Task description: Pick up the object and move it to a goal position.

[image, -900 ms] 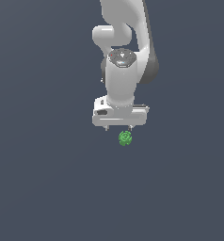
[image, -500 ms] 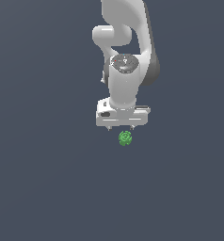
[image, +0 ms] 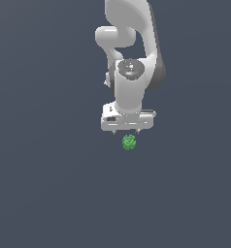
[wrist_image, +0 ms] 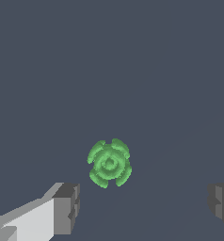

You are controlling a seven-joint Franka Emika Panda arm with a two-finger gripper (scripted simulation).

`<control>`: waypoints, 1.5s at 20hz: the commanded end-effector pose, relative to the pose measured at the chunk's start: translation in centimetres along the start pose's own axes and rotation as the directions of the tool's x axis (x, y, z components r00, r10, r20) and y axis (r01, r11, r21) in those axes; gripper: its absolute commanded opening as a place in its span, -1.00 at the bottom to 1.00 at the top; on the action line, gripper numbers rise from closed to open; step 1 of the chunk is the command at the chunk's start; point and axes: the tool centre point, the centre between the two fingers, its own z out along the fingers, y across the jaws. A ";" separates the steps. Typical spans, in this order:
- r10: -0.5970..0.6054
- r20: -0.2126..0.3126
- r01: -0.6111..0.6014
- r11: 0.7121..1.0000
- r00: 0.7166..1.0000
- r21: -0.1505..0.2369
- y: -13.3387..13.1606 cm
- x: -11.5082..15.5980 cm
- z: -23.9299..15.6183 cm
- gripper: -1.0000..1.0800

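We count one green object (image: 129, 142) (lumpy, with ridged rings on top), one white robot arm (image: 131, 58), and one tool (image: 127, 131) carrying two fingers (wrist_image: 66, 208). One plain dark surface (image: 49, 184) lies under it all. We count nothing else.

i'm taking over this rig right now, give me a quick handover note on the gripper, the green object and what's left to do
Gripper: open and holding nothing; both fingertips stand wide apart in the wrist view.
Green object: a small lumpy, ridged piece lying on the plain dark surface, free of the gripper. In the wrist view it shows ahead of the gap between the fingertips, nearer one of them than the other, touching neither.
Done: the arm is over the object, so the approach looks mostly complete.
Left: centre on the object and descend around it, close, lift, and carry it to the goal. No goal marker shows in either view.
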 end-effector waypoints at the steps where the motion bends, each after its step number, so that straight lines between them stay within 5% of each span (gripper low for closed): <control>1: -0.016 0.000 0.016 1.000 1.000 -0.003 -0.2 -0.2 0.7 0.92; 15: -0.181 -0.014 0.181 0.983 0.983 -0.028 -2.2 -2.0 6.9 0.92; 30: -0.196 -0.015 0.196 0.980 0.980 -0.029 -2.3 -2.2 10.1 0.92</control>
